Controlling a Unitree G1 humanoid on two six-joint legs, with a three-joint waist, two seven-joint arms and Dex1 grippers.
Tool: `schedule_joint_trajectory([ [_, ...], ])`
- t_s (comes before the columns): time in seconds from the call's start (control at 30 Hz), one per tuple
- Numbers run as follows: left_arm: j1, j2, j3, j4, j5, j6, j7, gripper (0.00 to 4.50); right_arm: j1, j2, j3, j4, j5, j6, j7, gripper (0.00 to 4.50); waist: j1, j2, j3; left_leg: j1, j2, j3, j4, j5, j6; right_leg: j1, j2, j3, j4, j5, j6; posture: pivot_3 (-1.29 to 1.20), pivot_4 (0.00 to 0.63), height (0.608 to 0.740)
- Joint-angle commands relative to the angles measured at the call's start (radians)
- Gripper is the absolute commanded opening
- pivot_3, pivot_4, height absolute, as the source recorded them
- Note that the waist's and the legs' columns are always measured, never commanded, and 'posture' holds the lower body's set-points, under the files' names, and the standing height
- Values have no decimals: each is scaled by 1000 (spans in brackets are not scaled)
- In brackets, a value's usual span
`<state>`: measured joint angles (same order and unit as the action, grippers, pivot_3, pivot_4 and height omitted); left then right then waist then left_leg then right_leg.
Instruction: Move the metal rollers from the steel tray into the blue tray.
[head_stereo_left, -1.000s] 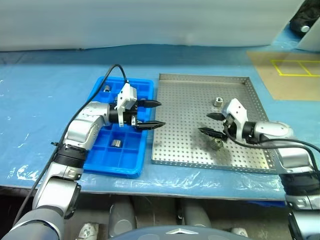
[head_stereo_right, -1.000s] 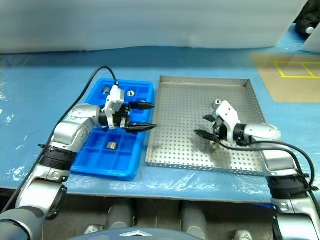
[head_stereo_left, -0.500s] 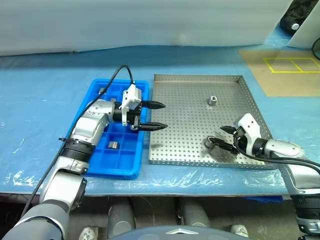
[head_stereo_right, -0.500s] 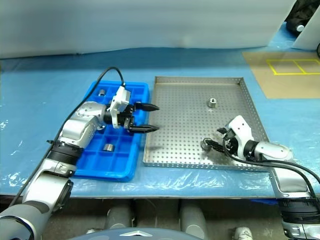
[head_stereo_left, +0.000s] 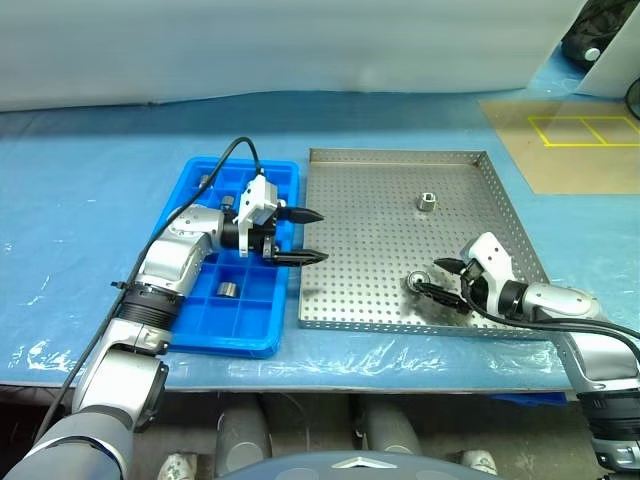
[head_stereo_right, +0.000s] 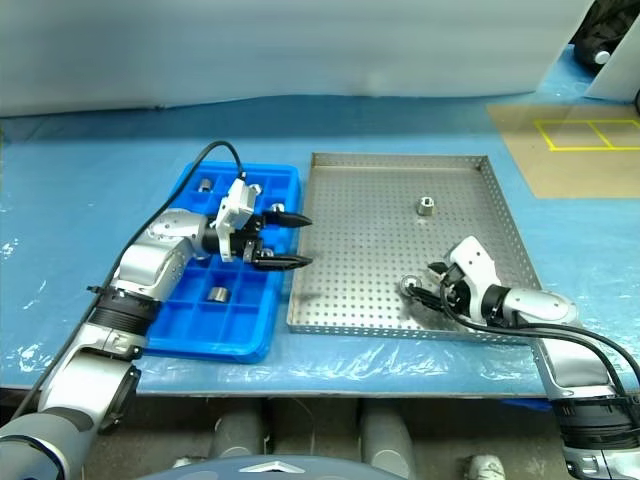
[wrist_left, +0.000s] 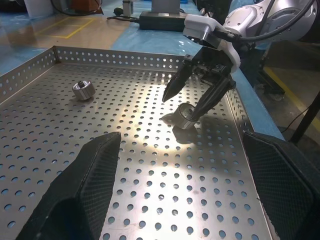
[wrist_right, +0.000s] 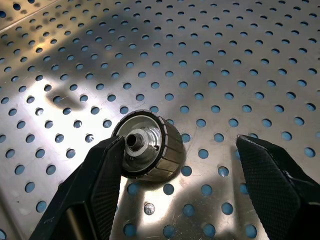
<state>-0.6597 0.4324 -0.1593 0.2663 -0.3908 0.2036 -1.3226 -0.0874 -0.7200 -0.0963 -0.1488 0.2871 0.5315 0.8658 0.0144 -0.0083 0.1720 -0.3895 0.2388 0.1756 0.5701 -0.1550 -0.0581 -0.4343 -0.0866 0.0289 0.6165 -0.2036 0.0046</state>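
Observation:
The steel tray (head_stereo_left: 370, 225) lies at the middle right and holds two metal rollers. One roller (head_stereo_left: 425, 201) rests near the far rim. The other roller (wrist_right: 147, 145) lies on its side near the front rim, between the spread fingers (wrist_right: 95, 192) of my right gripper (head_stereo_left: 431, 277). It sits close against one finger and that gripper is open. The blue tray (head_stereo_left: 230, 345) lies left of the steel tray, with a roller (head_stereo_left: 228, 289) in one compartment and more in its far cells. My left gripper (head_stereo_left: 318, 236) hovers open and empty over the seam between the trays, pointing right.
Blue sheeting (head_stereo_left: 80, 200) covers the table. A brown board with yellow tape marks (head_stereo_left: 570, 140) lies at the far right. A pale wall (head_stereo_left: 300, 50) runs behind the table. The left arm's black cable (head_stereo_left: 225, 160) arches over the blue tray.
The camera view shifted. My right gripper has sunk to the steel tray's floor, so its fingers now straddle the near roller. The left gripper has stayed in place, open.

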Motion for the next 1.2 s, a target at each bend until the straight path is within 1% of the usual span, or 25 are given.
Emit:
schedule_joint_trajectory([
  [0.03, -9, 8, 20, -25, 0, -13, -1, 4077, -5, -15, -9, -5, -4, -15, -6, 3625, 0, 0, 0, 0, 0, 0, 0, 0, 0, 0, 0, 0, 0, 0, 0, -285, 150, 740],
  [0.27, -9, 7, 18, -15, 8, -22, -6, 4077, 5, 6, 33, -24, -10, -17, -6, 3625, -1, 0, 0, 0, 0, 0, -3, 0, 0, 0, 0, 0, -4, 0, 0, -289, 150, 740],
  [0.37, -10, 5, 19, -17, 9, -19, -7, 4077, -4, 23, 66, -22, -8, -18, 0, 3046, -3, 0, 0, 0, 0, 1, -4, 0, 0, 0, 1, 0, -5, 0, 0, -289, 150, 740],
  [0.5, -5, 5, 20, -24, 12, -20, -4, 4077, -26, 44, 113, 0, -35, -31, -14, 1768, -2, 0, 0, 2, 1, 1, -4, 0, 0, 1, 1, 0, -5, 0, 0, -272, 150, 740],
  [0.53, -4, 6, 22, -28, 11, -18, -3, 4077, -32, 44, 120, 11, -46, -40, -18, 1768, -2, 0, 0, 2, 1, 1, -4, 0, 0, 2, 1, 0, -5, 0, 0, -271, 150, 740],
  [0.57, -1, 8, 23, -31, 11, -18, -2, 4077, -36, 43, 121, 20, -46, -45, -15, 1546, -1, 0, 0, 2, 0, 1, -4, 0, 0, 2, 1, 0, -5, 0, 0, -268, 150, 740],
  [0.63, 4, 12, 25, -37, 10, -17, 0, 4077, -42, 40, 118, 26, -40, -51, -12, 1284, 0, 0, 0, 2, 0, 1, -4, 0, 0, 3, 0, 0, -5, 0, 0, -263, 150, 740],
  [0.7, 7, 14, 26, -41, 10, -17, 2, 4077, -51, 42, 120, 44, -58, -65, -28, 665, 0, 0, 0, 2, 0, 1, -5, 0, 0, 2, 0, 0, -6, 0, 0, -263, 150, 740],
  [0.83, 7, 15, 30, -42, 9, -17, 9, 4077, -64, 52, 120, 35, -39, -66, -14, 630, 0, 0, 0, 2, 0, 1, -7, 0, 0, 3, 0, -1, -8, 0, 0, -256, 150, 740],
  [0.93, 4, 18, 34, -45, 5, -12, 12, 4077, -90, 60, 123, 64, -67, -84, -41, 630, -1, 0, 0, 2, 0, 1, -7, 0, 0, 2, 1, -1, -8, 0, 0, -254, 150, 740],
  [1.2, 9, 29, 38, -51, 5, -14, 16, 4077, -115, 70, 132, 81, -66, -102, -21, 630, 1, 0, 0, 2, 0, 1, -7, 0, 0, 2, 1, -1, -8, 0, 0, -242, 150, 740],
])
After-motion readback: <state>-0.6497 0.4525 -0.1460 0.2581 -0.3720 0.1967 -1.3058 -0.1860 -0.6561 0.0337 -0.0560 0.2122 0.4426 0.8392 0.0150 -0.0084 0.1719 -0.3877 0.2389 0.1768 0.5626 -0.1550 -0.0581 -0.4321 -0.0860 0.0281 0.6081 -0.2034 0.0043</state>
